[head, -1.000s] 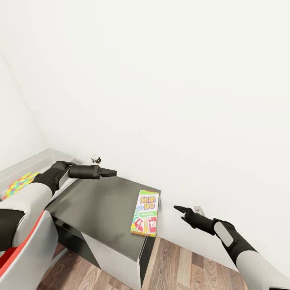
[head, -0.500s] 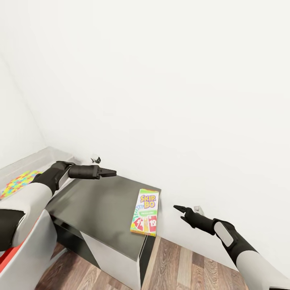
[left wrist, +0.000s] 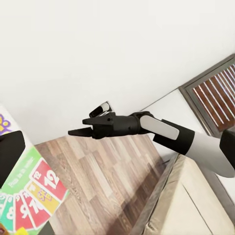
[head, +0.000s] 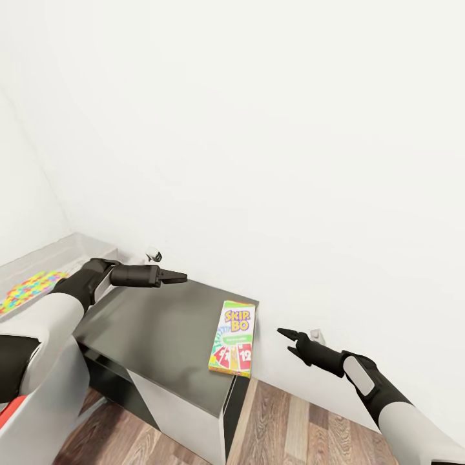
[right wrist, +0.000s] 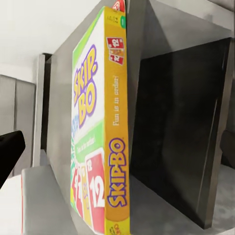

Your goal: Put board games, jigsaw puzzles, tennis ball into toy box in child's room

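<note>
One of the board games [head: 232,340], a yellow-green and red Skip-Bo box, lies flat near the right back corner of the table's dark grey side unit [head: 161,329]. It shows close up in the right wrist view [right wrist: 98,147] and partly in the left wrist view [left wrist: 29,196]. My left gripper [head: 181,278] hovers over the unit's back left, open and holding nothing. To the right of the unit, over the floor, my right gripper [head: 284,341] [left wrist: 78,126] is open and empty. A jigsaw puzzle [head: 29,289] lies on a pale grey rimmed surface [head: 77,244] at far left. I cannot tell if that surface is the toy box.
A white wall [head: 258,129] stands close behind the side unit. Wood floor [head: 290,426] lies right of and below the unit. A red and white chair [head: 45,413] sits under my left arm. A beige mattress edge [left wrist: 196,205] shows in the left wrist view.
The whole picture has shifted slightly, so the camera has moved: the puzzle sits further left and less red chair shows. Both arms and the game box hold their places.
</note>
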Available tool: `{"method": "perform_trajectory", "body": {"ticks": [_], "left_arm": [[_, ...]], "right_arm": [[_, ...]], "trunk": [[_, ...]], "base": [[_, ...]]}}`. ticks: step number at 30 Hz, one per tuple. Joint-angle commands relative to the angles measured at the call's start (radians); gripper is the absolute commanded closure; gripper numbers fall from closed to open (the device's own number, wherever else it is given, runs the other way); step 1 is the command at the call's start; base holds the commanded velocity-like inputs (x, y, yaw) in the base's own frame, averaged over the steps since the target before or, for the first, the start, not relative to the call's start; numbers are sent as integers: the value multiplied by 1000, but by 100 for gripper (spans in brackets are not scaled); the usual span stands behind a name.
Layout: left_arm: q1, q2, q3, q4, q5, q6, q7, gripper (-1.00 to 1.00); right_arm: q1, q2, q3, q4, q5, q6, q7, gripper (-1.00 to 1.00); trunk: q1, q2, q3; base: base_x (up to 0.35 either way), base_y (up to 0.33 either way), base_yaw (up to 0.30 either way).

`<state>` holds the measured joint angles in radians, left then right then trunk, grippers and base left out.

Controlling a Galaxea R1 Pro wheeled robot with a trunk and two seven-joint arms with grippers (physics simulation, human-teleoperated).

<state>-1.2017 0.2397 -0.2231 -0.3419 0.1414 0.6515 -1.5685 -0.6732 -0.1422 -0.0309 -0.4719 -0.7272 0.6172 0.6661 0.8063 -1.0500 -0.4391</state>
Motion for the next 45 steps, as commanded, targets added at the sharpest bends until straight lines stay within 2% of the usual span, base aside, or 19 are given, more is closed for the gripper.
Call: {"method": "perform_trajectory", "body": {"ticks": [1,13,17,31,41,45], "left_arm": [[-1,1,-8,0,8,10,-2,-100],[-1,4,-7,0,8,8,-2,-100],[-1,5,-7,0,9,7,-2,-100],[-1,7,-6,0,8,2,-2,-100],[-1,7,-6,0,9,3,-2,-100],[-1,7,-6,0,9,2,-2,-100]], "right_arm": [[-1,1,-4,0,-3,8,0,-100],[-1,7,-3,0,-1,51,-9,-100],[-2,32,-2,-1,5,55,-12,-100],[-3,64,0,-1,11,55,-16,-100],[-3,68,0,-1,11,55,-16,-100],[-3,69,0,-1,11,55,-39,-100]], "trunk": [[4,-8,-4],[8,-15,-7],[8,-15,-7],[8,-15,-7],[8,-15,-7],[8,-15,-7]], "base": [[0,0,0],[0,0,0],[0,0,0],[0,0,0],[16,37,0],[20,30,0]]}}
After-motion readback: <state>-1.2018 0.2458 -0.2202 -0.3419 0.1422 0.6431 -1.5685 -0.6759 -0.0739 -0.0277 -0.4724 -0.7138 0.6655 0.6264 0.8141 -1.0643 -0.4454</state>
